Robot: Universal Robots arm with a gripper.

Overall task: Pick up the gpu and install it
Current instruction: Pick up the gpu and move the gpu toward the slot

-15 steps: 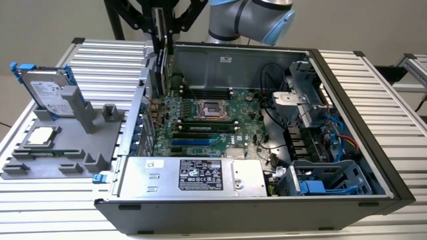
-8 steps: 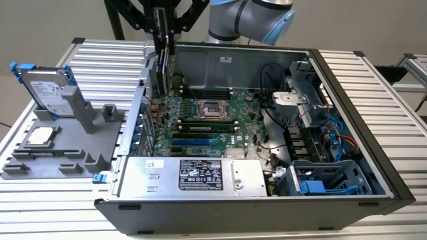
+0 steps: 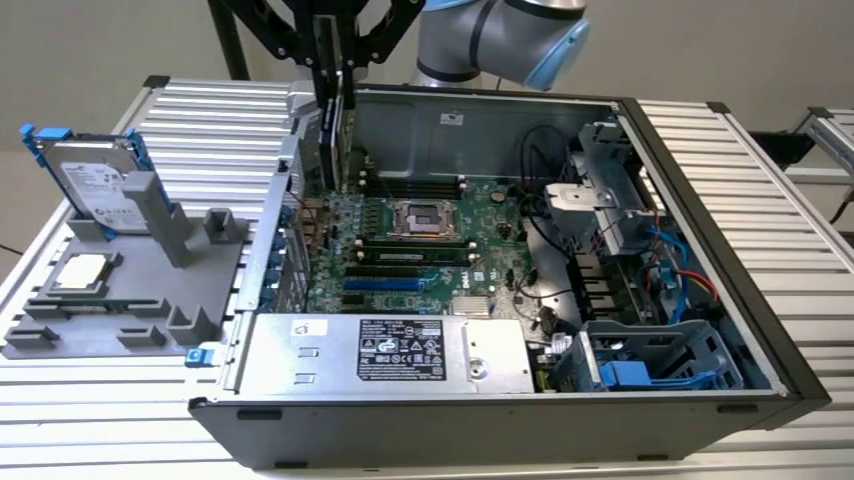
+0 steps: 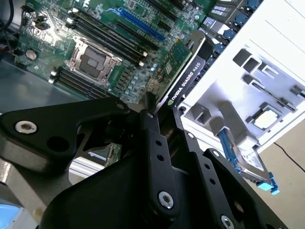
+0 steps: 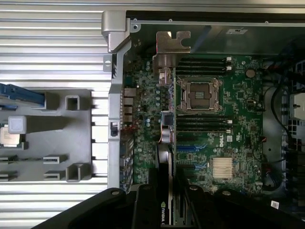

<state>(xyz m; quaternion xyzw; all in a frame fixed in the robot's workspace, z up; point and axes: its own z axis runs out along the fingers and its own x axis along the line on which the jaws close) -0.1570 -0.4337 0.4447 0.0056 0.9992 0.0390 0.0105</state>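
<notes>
Your end effector [image 4: 164, 114] was closed on the graphics card [image 4: 185, 71], with a black finger [image 4: 153, 133] pressed to each face near the upper edge, so you had the card held standing on edge. In the first wrist view the end effector [image 5: 167, 210] looked straight down along the card [image 5: 165, 157]. The card's silver bracket [image 5: 170, 45] was at the far end, close to the rear wall of the computer case [image 5: 114, 119]. In the exterior view the card [image 3: 324, 145] hung below the end effector [image 3: 334, 92] inside the open case [image 3: 718, 230]. It was over the side of the motherboard [image 3: 427, 255] toward the exterior view's left.

The pick-up part of your job was done. The grey holder [image 3: 200, 270] on the bench [image 3: 200, 110] carried the hard drive [image 3: 87, 185] and the small square chip [image 3: 83, 272], and the card was well apart from it.

The install was what you had left. I judged the card not seated yet, because it sat high in the exterior view with its lower edge apparently above the board. The long blue slots [image 5: 190, 149] also lay uncovered just beside it in the first wrist view. You could not tell from these views how close the card's bottom edge was to a slot, nor whether it was lined up over one
</notes>
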